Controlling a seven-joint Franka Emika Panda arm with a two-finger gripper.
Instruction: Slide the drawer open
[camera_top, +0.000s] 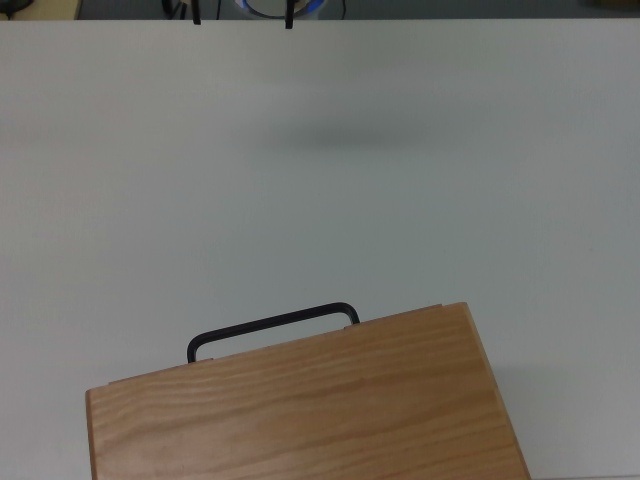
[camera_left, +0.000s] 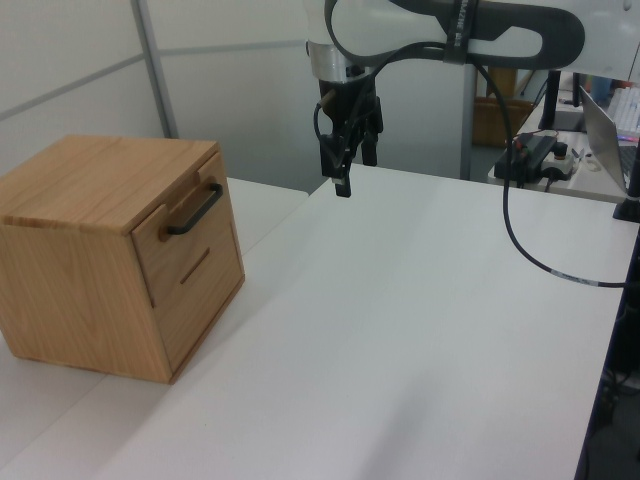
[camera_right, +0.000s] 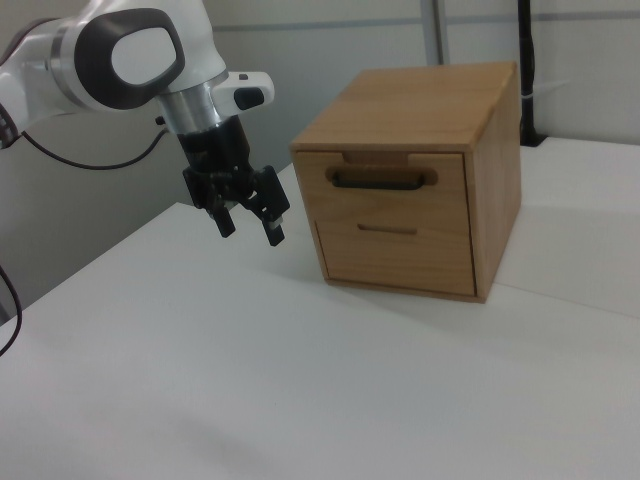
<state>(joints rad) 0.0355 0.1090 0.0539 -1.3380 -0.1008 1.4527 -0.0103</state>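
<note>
Wooden and pale, the box (camera_right: 420, 175) is sitting on the white tabletop (camera_right: 300, 380), and the drawer (camera_right: 385, 178) in its upper front is sitting pushed in, its black bar handle (camera_right: 381, 181) sticking out of the front panel. Off to the right view's left, the arm (camera_right: 120, 60) is hanging its claw (camera_right: 250, 228) above the tabletop, well apart from the handle, its two fingers (camera_right: 275, 233) spread apart and gripping nothing.
</note>
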